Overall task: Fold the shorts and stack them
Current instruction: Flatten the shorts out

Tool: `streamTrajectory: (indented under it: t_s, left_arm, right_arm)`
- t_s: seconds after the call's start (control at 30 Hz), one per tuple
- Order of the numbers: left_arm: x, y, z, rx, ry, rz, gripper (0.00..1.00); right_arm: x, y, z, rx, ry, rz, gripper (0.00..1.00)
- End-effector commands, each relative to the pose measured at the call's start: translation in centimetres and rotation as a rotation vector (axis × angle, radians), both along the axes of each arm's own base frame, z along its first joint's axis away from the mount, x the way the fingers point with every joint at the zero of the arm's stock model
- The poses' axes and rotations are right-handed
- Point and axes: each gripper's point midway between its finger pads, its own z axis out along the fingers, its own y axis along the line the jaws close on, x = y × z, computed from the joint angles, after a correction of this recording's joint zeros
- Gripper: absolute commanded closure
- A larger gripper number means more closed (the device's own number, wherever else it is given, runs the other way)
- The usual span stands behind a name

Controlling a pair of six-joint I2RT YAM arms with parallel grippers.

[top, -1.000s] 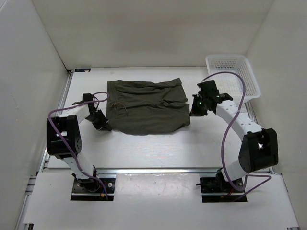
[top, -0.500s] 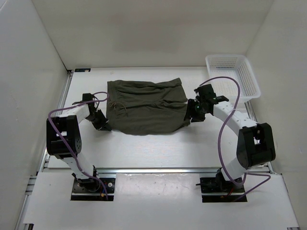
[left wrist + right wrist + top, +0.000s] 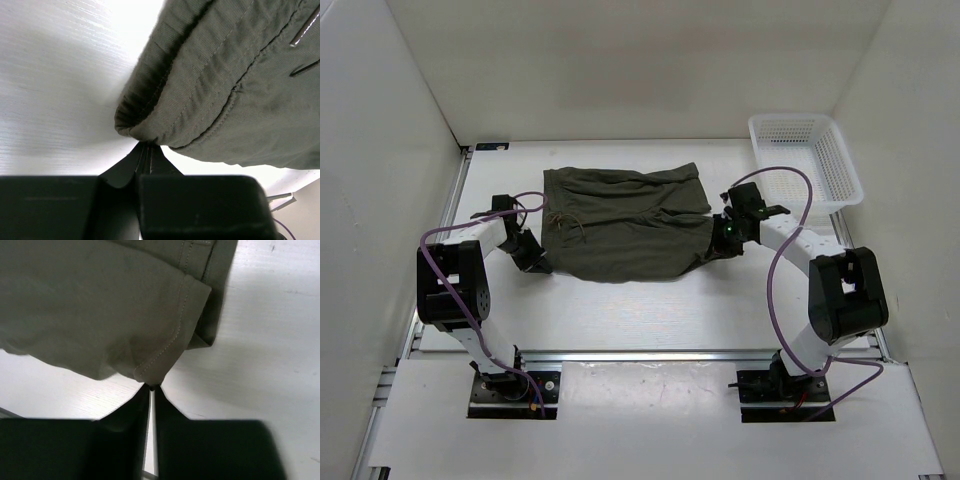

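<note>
The dark olive-green shorts (image 3: 625, 222) lie spread in the middle of the table, waist to the left with the thin drawstring (image 3: 567, 222) on it. My left gripper (image 3: 541, 265) is shut on the near left waist corner (image 3: 145, 127). My right gripper (image 3: 712, 247) is shut on the near right leg hem corner (image 3: 155, 371), which is pulled up a little from the table. Both grips show in the wrist views, with the cloth pinched at the fingertips.
A white mesh basket (image 3: 810, 160) stands at the back right, beyond the right arm. White walls close in the table at the back and both sides. A purple cable (image 3: 785, 250) loops over the right arm.
My right gripper has moved left to the shorts' near right corner and closed on it. The left arm has not moved.
</note>
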Motion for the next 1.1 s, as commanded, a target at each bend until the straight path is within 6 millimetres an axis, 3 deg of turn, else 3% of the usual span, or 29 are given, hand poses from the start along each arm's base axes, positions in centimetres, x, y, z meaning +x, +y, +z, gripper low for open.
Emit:
streamTrajectory:
  t_s: [0.0,0.2,0.33,0.5,0.7,0.87,1.03,1.07]
  left_arm:
    - [1.2,0.5,1.9,0.026,-0.072,-0.003,0.9]
    - [1.2,0.5,1.9,0.026,-0.072,-0.003,0.9]
    - [1.2,0.7,1.8,0.035,-0.071,-0.001,0.9]
    - [1.5,0.7,1.8,0.035,-0.071,-0.001,0.9]
    - [1.5,0.8,1.7,0.044,-0.07,0.001,0.9]
    - [1.6,0.8,2.0,0.045,-0.081,0.002,0.9]
    - [1.3,0.6,2.1,0.034,-0.072,-0.001,0.9]
    - [1.3,0.5,2.1,0.027,-0.075,-0.012,0.88]
  right_arm:
    - [0.5,0.0,-0.1,0.007,-0.025,-0.005,0.98]
    - [0.2,-0.9,1.6,-0.022,-0.067,-0.014,1.0]
    - [0.1,-1.6,4.9,-0.046,-0.115,-0.023,1.0]
    - [-1.1,-2.1,7.3,-0.051,-0.149,0.003,1.0]
    - [-3.6,-4.0,6.6,-0.145,-0.078,0.025,1.0]
    - [-7.0,-5.1,3.2,-0.184,0.065,0.003,1.0]
    - [-6.0,-5.2,2.8,-0.191,0.077,-0.104,0.76]
    - [-5.7,-5.2,3.1,-0.191,0.07,-0.122,0.76]
